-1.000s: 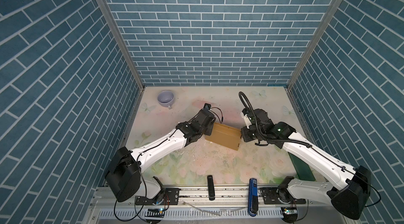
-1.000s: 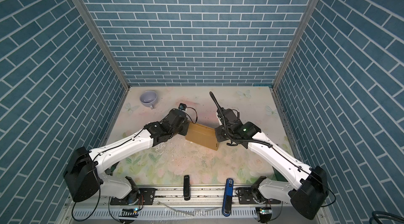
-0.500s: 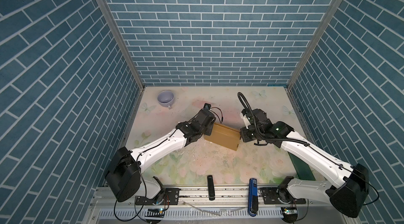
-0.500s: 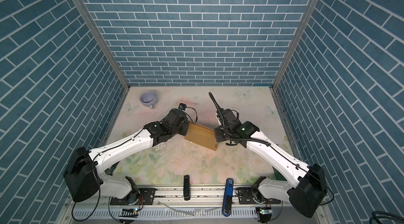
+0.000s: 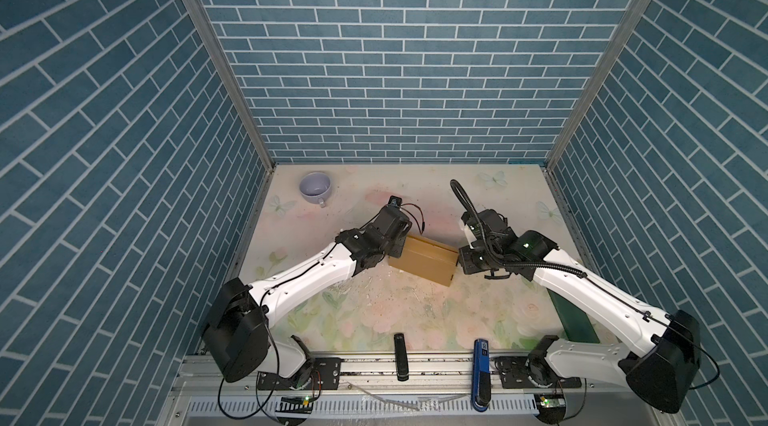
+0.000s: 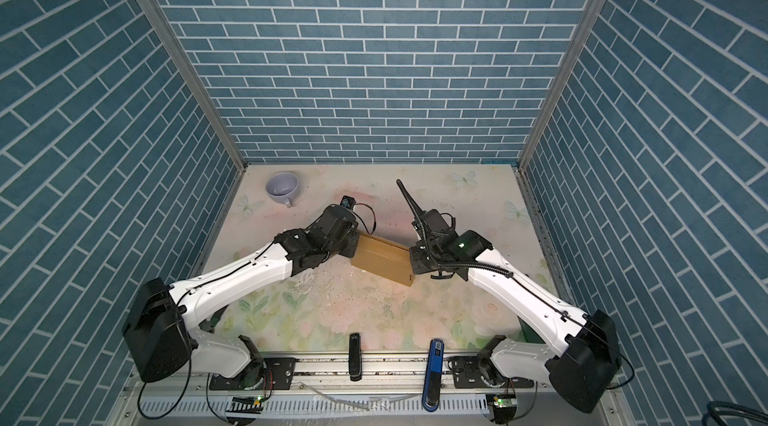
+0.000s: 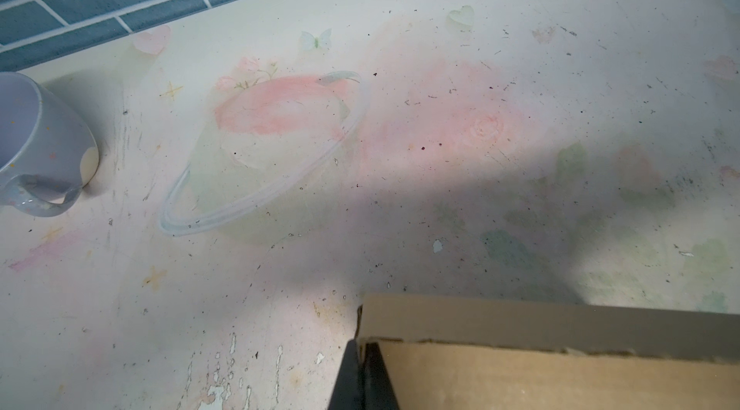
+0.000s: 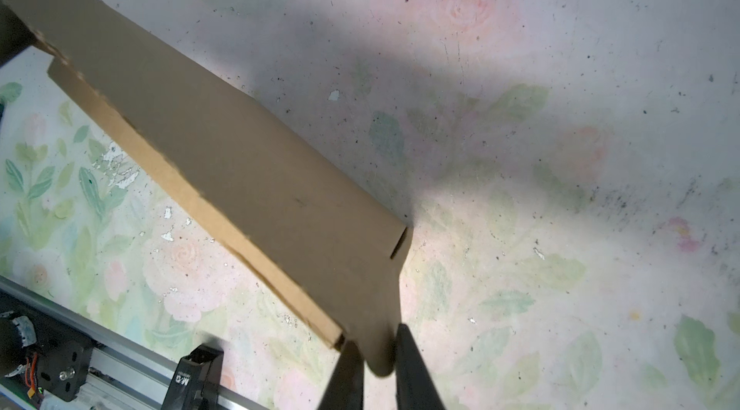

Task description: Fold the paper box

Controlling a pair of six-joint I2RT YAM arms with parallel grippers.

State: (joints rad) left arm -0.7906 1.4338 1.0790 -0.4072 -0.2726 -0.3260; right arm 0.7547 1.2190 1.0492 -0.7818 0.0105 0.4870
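Since paper box point(image 5: 424, 258) looks nearly closed, mid-frame low over desk point(image 5: 374, 320), work is at its ends. Right pincer point(image 8: 376, 338) is part open around end tab, probably to tuck it. Left pincer point(image 7: 361, 344) clenched at opposite corner, likely bracing. Cup point(image 5: 315, 189) upper left, out of way.

Box: plain tan-brown cardboard paper box point(image 5: 424, 263), unprinted
Mug: pale lavender ceramic mug point(image 5: 315, 187), faint speckles
Table: cream tabletop point(image 5: 415, 311), faded pink roses, green leaves, pale butterflies
Walls: teal-blue brick-pattern wall panels point(image 5: 395, 70), white joints
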